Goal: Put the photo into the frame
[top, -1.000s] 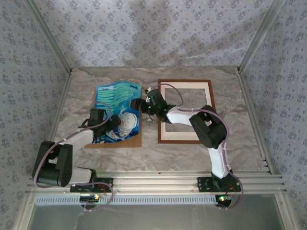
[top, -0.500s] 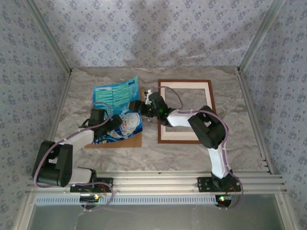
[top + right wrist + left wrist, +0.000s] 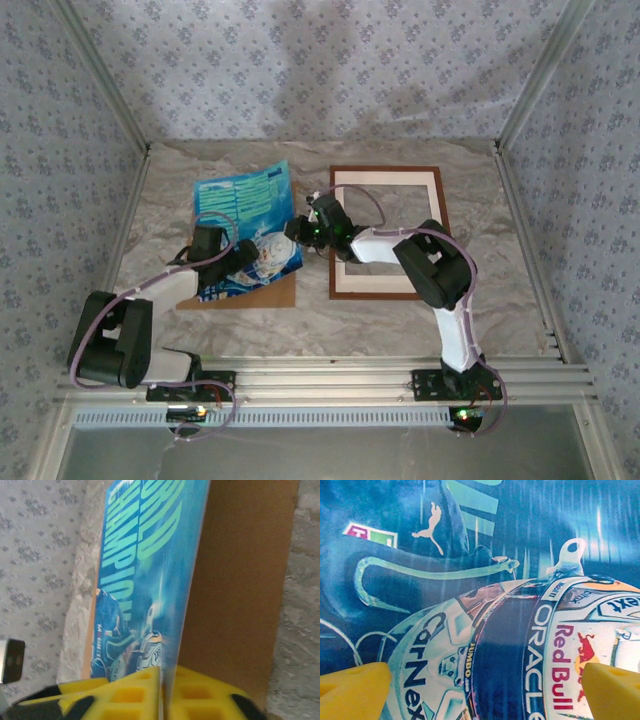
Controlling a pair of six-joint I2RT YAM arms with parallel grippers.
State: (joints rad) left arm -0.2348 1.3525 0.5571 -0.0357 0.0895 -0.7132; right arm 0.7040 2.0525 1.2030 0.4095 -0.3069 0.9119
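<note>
Photo (image 3: pixel 245 225) pinched by its right edge, left of the frame (image 3: pixel 365 296).
I see the right hand (image 3: pixel 162 692) clamped on the blue-teal helmet print, edge raised off the brown backing board (image 3: pixel 240 580); left hand (image 3: pixel 482 690) gapes wide above it, holding nothing.

The left arm (image 3: pixel 165 290) reaches from its base up and to the right, bent sharply at the elbow. The left gripper (image 3: pixel 240 262) faces down, its yellow fingers (image 3: pixel 350 690) spread wide apart (one at each bottom corner of its wrist view). The right arm (image 3: pixel 440 270) folds at the elbow and stretches left. The right gripper (image 3: pixel 161 690) has its fingers squeezed together, pinching the edge of the photo (image 3: pixel 145 580).
</note>
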